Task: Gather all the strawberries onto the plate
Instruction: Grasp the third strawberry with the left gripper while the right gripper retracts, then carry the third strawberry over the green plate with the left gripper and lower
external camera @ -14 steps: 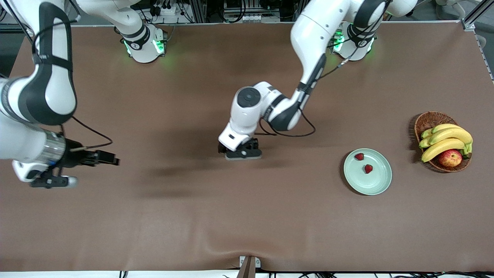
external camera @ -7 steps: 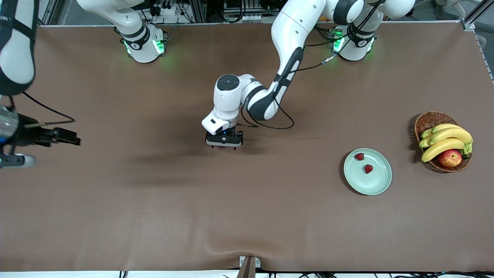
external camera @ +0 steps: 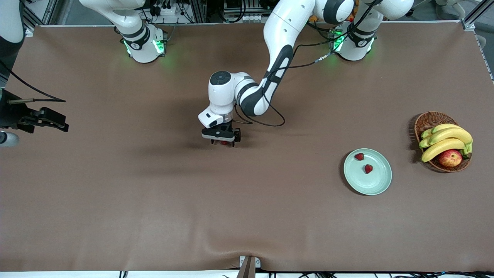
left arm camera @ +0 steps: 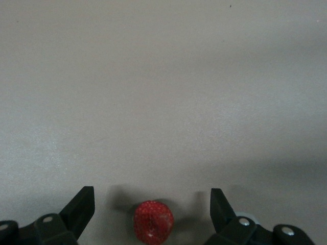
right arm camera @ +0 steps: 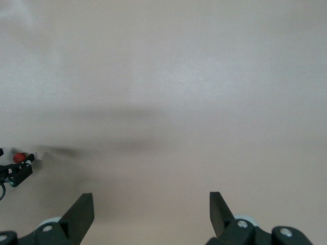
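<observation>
A third strawberry (left arm camera: 153, 222) lies on the brown table between the spread fingers of my left gripper (left arm camera: 152, 197), which is open and low over the table's middle. From the front, only a sliver of red (external camera: 224, 143) shows under the left gripper (external camera: 222, 139). The pale green plate (external camera: 377, 184) sits toward the left arm's end of the table. It holds two strawberries (external camera: 359, 156) (external camera: 368, 168). My right gripper (right arm camera: 151, 197) is open and empty over bare table at the right arm's end. Its view shows the left gripper far off with the berry (right arm camera: 19, 156).
A wicker basket (external camera: 431, 119) with bananas (external camera: 445, 141) and a red-yellow apple (external camera: 450, 158) stands beside the plate at the left arm's end of the table. The right arm's hand (external camera: 27, 117) juts in at the front view's edge.
My left gripper has moved toward the right arm's end and come down around the third strawberry. The right arm has drawn back toward its end of the table.
</observation>
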